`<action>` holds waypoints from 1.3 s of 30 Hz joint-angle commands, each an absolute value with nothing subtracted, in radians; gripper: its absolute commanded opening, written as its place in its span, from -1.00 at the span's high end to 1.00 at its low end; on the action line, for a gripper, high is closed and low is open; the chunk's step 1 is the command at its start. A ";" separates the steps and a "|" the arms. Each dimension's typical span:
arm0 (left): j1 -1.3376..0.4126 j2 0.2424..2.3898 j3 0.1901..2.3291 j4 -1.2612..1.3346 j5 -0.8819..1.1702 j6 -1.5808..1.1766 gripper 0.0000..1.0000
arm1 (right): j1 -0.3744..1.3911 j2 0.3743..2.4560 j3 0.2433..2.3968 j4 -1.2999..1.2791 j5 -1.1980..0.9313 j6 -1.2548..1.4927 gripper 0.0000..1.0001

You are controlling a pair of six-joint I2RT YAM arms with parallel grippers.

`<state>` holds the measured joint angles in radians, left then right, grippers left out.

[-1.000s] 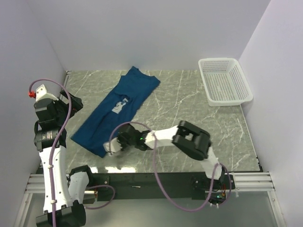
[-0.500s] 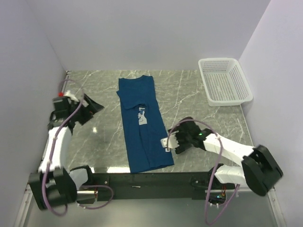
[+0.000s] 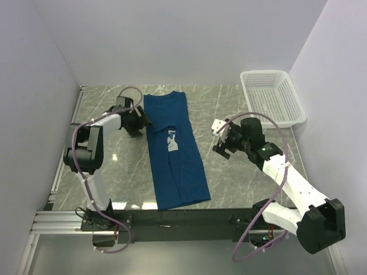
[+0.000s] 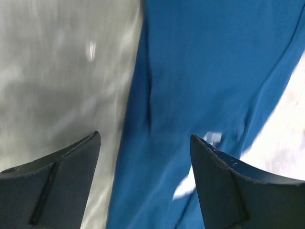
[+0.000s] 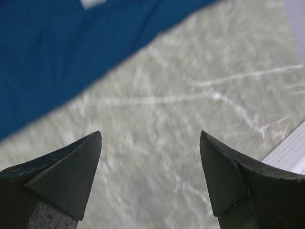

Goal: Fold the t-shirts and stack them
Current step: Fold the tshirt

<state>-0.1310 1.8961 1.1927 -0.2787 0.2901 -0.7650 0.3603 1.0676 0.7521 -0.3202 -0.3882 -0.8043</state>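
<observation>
One dark blue t-shirt [image 3: 175, 166] lies on the marble table [image 3: 246, 183], folded lengthwise into a long strip with its pale print [image 3: 172, 141] showing. My left gripper [image 3: 140, 122] sits at the strip's upper left edge. In the left wrist view the left gripper [image 4: 145, 143] is open, its jaws straddling the t-shirt [image 4: 200, 71] edge without pinching cloth. My right gripper [image 3: 220, 140] hovers open to the right of the shirt. In the right wrist view the right gripper [image 5: 150, 138] has only marble between its fingers, with the t-shirt [image 5: 71, 43] at the upper left.
A white mesh basket [image 3: 269, 73] stands at the back right corner; its rim [image 5: 293, 152] shows in the right wrist view. White walls close in the table on the left, back and right. The arm bases sit on the black rail at the near edge.
The shirt went from lying diagonally to a straight strip. My left arm swung from the left wall to the shirt's upper left edge. My right gripper opened, left the lower right edge and rose back-right.
</observation>
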 commanded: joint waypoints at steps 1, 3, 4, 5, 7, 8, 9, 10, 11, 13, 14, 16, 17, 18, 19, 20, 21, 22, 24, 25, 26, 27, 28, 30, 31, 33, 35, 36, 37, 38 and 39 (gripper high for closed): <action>-0.144 1.991 1.285 -0.330 0.137 -0.742 -0.62 | 0.348 1.032 0.799 -0.256 -0.511 -0.566 -0.80; -0.143 2.008 1.325 -0.330 0.114 -0.727 -0.62 | 0.347 1.022 0.804 -0.241 -0.511 -0.548 -0.83; -0.140 2.009 1.336 -0.318 0.106 -0.720 -0.63 | 0.347 1.017 0.808 -0.239 -0.514 -0.542 -0.86; -0.126 2.013 1.363 -0.307 0.109 -0.703 -0.63 | 0.345 1.016 0.821 -0.239 -0.518 -0.535 -0.86; -0.107 2.057 1.408 -0.308 0.133 -0.698 -0.59 | 0.342 1.015 0.834 -0.230 -0.540 -0.496 -0.86; -0.085 2.083 1.464 -0.311 0.162 -0.692 -0.31 | 0.342 1.017 0.836 -0.224 -0.548 -0.480 -0.86; -0.074 2.114 1.498 -0.324 0.194 -0.689 -0.09 | 0.341 1.016 0.836 -0.221 -0.560 -0.460 -0.86; -0.061 2.179 1.532 -0.346 0.224 -0.687 0.12 | 0.344 1.011 0.835 -0.216 -0.572 -0.453 -0.86; -0.046 2.209 1.590 -0.360 0.268 -0.684 0.35 | 0.342 1.009 0.828 -0.201 -0.574 -0.445 -0.86; -0.040 2.272 1.635 -0.389 0.287 -0.673 0.35 | 0.342 1.003 0.827 -0.201 -0.572 -0.443 -0.86; -0.034 2.287 1.666 -0.400 0.281 -0.664 0.33 | 0.339 1.003 0.824 -0.202 -0.566 -0.443 -0.86; -0.028 2.307 1.672 -0.400 0.275 -0.663 0.27 | 0.333 0.994 0.818 -0.199 -0.571 -0.442 -0.86; -0.017 2.310 1.671 -0.393 0.278 -0.663 0.25 | 0.325 0.993 0.810 -0.196 -0.581 -0.442 -0.86; -0.014 2.313 1.671 -0.390 0.281 -0.664 0.24 | 0.324 0.988 0.805 -0.195 -0.586 -0.439 -0.86; -0.009 2.316 1.669 -0.387 0.284 -0.664 0.24 | 0.321 0.989 0.804 -0.193 -0.591 -0.439 -0.87; -0.003 2.321 1.667 -0.380 0.288 -0.664 0.23 | 0.316 0.989 0.804 -0.195 -0.595 -0.439 -0.86; -0.003 2.329 1.669 -0.379 0.294 -0.661 0.24 | 0.314 0.989 0.804 -0.193 -0.597 -0.437 -0.86; -0.003 2.330 1.672 -0.377 0.304 -0.658 0.24 | 0.313 0.992 0.805 -0.192 -0.597 -0.436 -0.87; -0.003 2.345 1.689 -0.380 0.316 -0.652 0.30 | 0.310 0.994 0.804 -0.193 -0.598 -0.436 -0.87; -0.003 2.350 1.697 -0.385 0.334 -0.652 0.32 | 0.307 0.994 0.805 -0.190 -0.598 -0.436 -0.87; -0.003 2.353 1.704 -0.388 0.337 -0.652 0.35 | 0.304 0.996 0.805 -0.192 -0.600 -0.436 -0.87; -0.003 2.359 1.707 -0.391 0.339 -0.650 0.36 | 0.301 0.994 0.804 -0.192 -0.601 -0.436 -0.87; -0.003 2.361 1.715 -0.394 0.342 -0.650 0.38 | 0.299 0.993 0.804 -0.192 -0.601 -0.436 -0.87; -0.003 2.365 1.723 -0.400 0.336 -0.652 0.48 | 0.292 0.988 0.802 -0.195 -0.609 -0.434 -0.87; -0.003 2.367 1.727 -0.400 0.334 -0.655 0.54 | 0.288 0.985 0.802 -0.196 -0.618 -0.434 -0.87; -0.003 2.373 1.736 -0.403 0.339 -0.657 0.76 | 0.284 0.982 0.799 -0.198 -0.629 -0.434 -0.87; -0.003 2.375 1.746 -0.407 0.342 -0.660 0.99 | 0.281 0.980 0.796 -0.201 -0.638 -0.436 -0.87; -0.003 2.365 1.746 -0.403 0.342 -0.658 0.99 | 0.279 0.982 0.795 -0.202 -0.641 -0.436 -0.87; -0.003 2.356 1.746 -0.400 0.344 -0.657 0.99 | 0.278 0.980 0.793 -0.204 -0.644 -0.436 -0.87; -0.003 2.344 1.738 -0.387 0.345 -0.650 0.99 | 0.276 0.980 0.793 -0.204 -0.647 -0.437 -0.87; -0.003 2.314 1.733 -0.376 0.348 -0.649 0.99 | 0.275 0.979 0.792 -0.204 -0.649 -0.437 -0.87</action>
